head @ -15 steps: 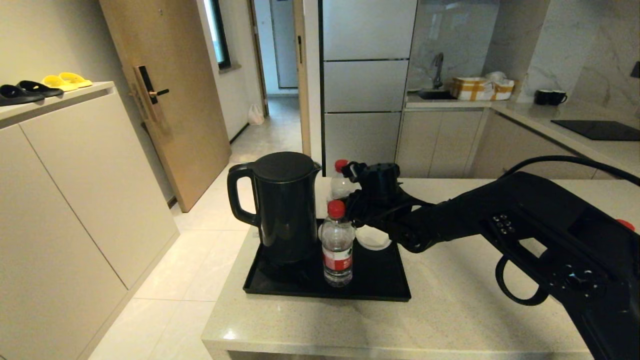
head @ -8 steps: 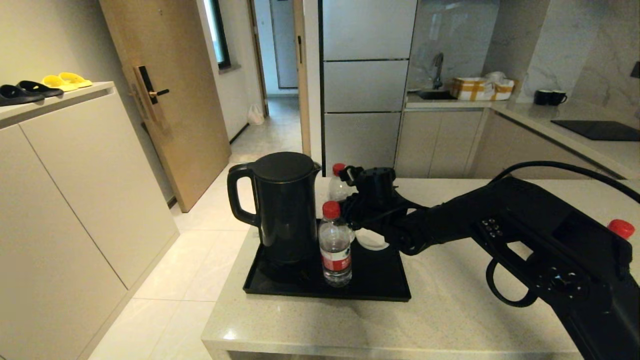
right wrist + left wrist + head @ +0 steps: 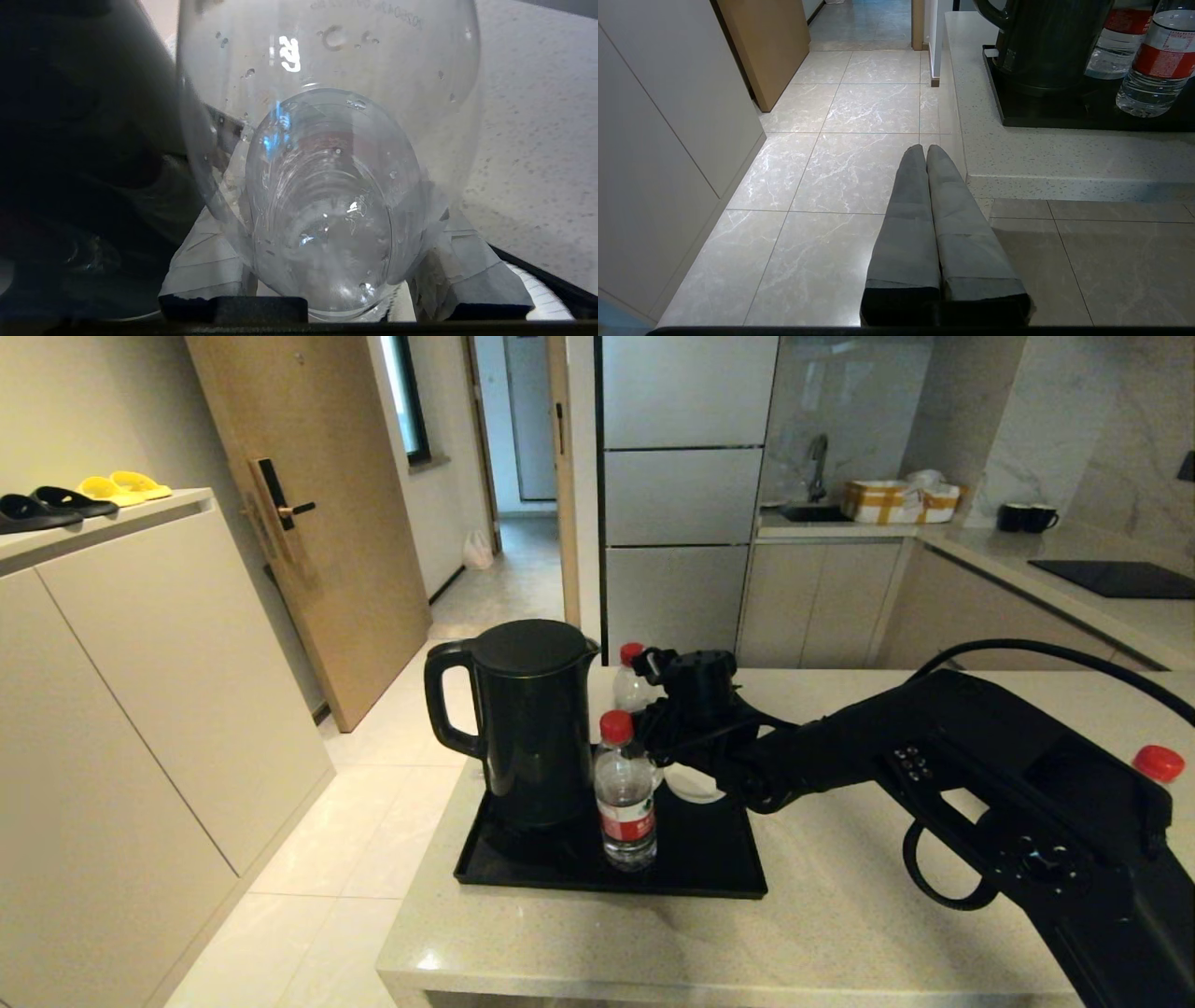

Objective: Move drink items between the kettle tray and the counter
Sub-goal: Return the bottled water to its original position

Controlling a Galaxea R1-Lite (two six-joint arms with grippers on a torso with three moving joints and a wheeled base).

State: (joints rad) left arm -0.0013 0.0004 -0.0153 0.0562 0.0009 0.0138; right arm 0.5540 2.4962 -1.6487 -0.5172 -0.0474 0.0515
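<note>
Red-and-white bottle labels (image 3: 626, 825), print unreadable.

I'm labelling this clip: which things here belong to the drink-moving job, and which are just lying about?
Job: front bottle; rear bottle between the right gripper jaws; third bottle's cap; kettle tray; kettle; counter.
Lying about: saucer; slippers; mugs.

A white saucer (image 3: 693, 786) sits just below the right gripper, while black mugs (image 3: 1025, 517), a black cooktop panel (image 3: 1116, 578) and slippers (image 3: 79, 497) on a cabinet (image 3: 140, 663) lie well away from it.
</note>
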